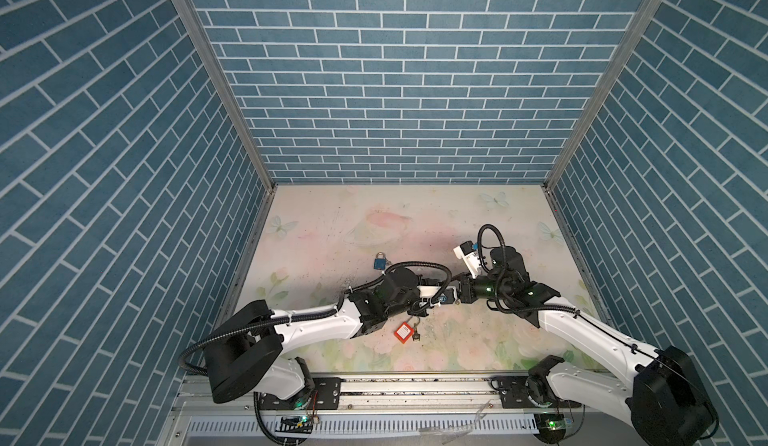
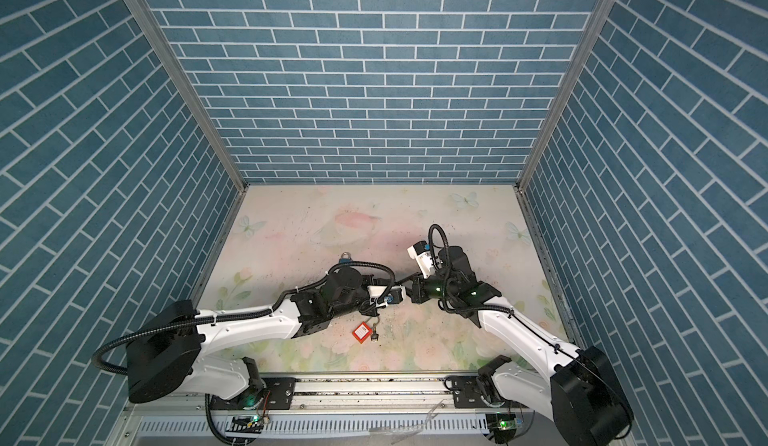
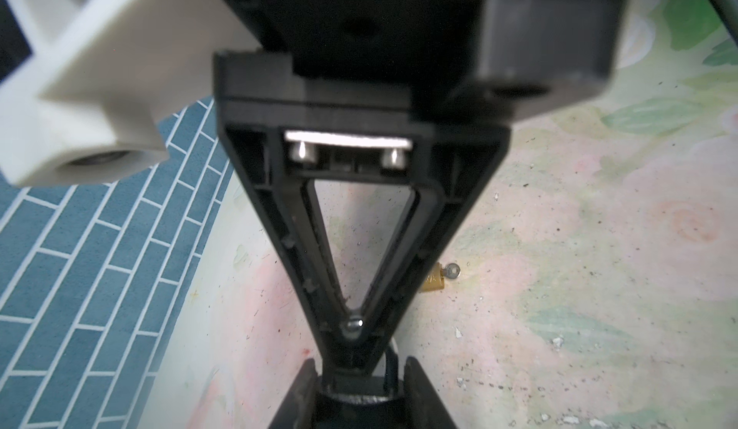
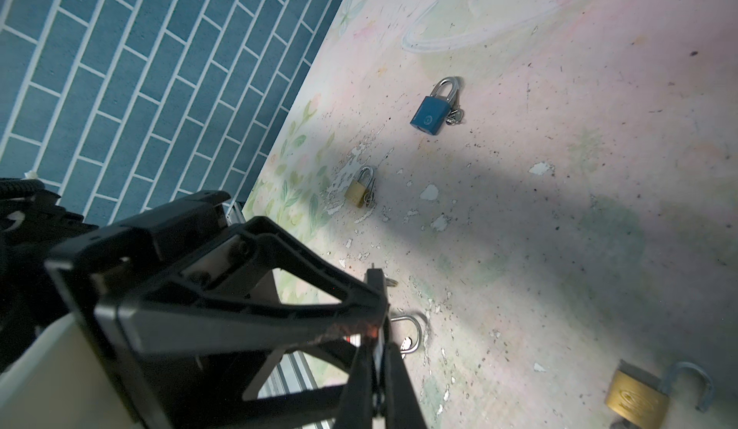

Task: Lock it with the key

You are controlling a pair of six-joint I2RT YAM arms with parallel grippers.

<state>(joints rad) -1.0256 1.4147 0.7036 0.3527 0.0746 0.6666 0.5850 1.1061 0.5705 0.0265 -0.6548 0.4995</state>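
Meeting tip to tip above the floral-printed worktop point(image 1: 415, 232), the left end effector point(image 4: 377, 307) is narrowed and the right end effector point(image 3: 353, 341) is pinched closed; what is held cannot be told. A red square padlock point(image 1: 403, 332), small metal key point(image 1: 417, 337) just beside it, is seen lying near them.

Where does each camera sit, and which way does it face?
Both top views: overhead at the front, looking down on the table and both arms.
Left wrist: on the left arm, looking along the left fingers.
Right wrist: on the right arm, past the right fingers to the blue padlock.
A top view shares that padlock.
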